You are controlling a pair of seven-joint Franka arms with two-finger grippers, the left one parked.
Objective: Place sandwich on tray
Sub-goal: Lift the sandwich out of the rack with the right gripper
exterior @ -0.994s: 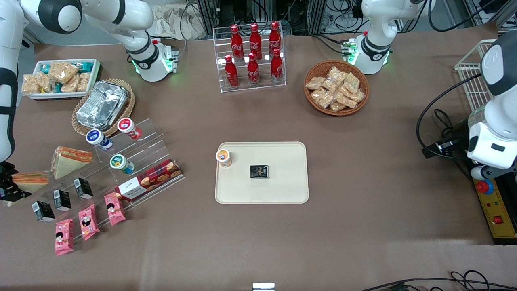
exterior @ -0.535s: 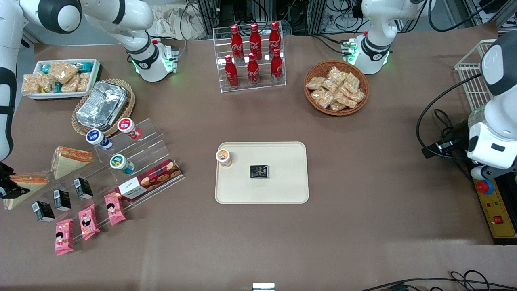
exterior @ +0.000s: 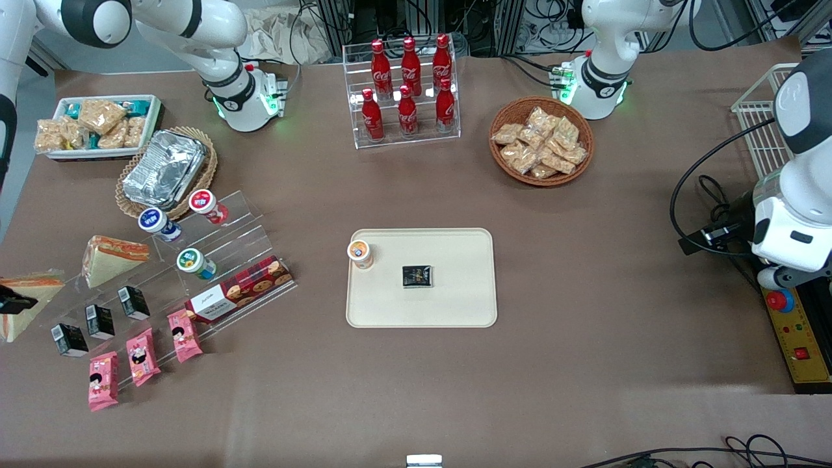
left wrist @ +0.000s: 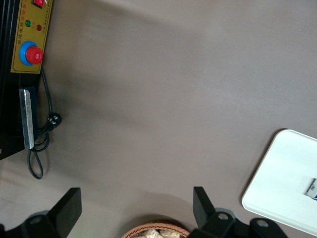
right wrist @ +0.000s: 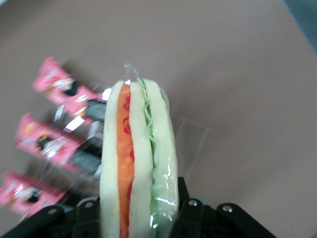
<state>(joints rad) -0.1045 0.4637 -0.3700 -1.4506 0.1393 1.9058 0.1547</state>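
My right gripper [exterior: 8, 303] is at the working arm's end of the table, at the edge of the front view, shut on a clear-wrapped sandwich [exterior: 21, 300] and holding it above the table. In the right wrist view the sandwich [right wrist: 137, 158] stands between the black fingers [right wrist: 190, 210], white bread with orange and green layers. A look-alike wedge [exterior: 110, 257] rests on the acrylic stand. The cream-beige tray [exterior: 455, 296] lies mid-table, far from the gripper, with a small cup [exterior: 359, 253] and a black packet [exterior: 417, 276] on it.
An acrylic step stand [exterior: 227, 224] holds yogurt cups, a cookie box [exterior: 239, 296], black cartons and pink snack packets [exterior: 138, 356]. A foil container sits in a wicker basket [exterior: 166, 170]. A white bin [exterior: 97, 125], a cola bottle rack [exterior: 406, 91] and a snack basket [exterior: 541, 141] stand farther from the camera.
My gripper has lifted the sandwich; the arm has swung farther out of the front view.
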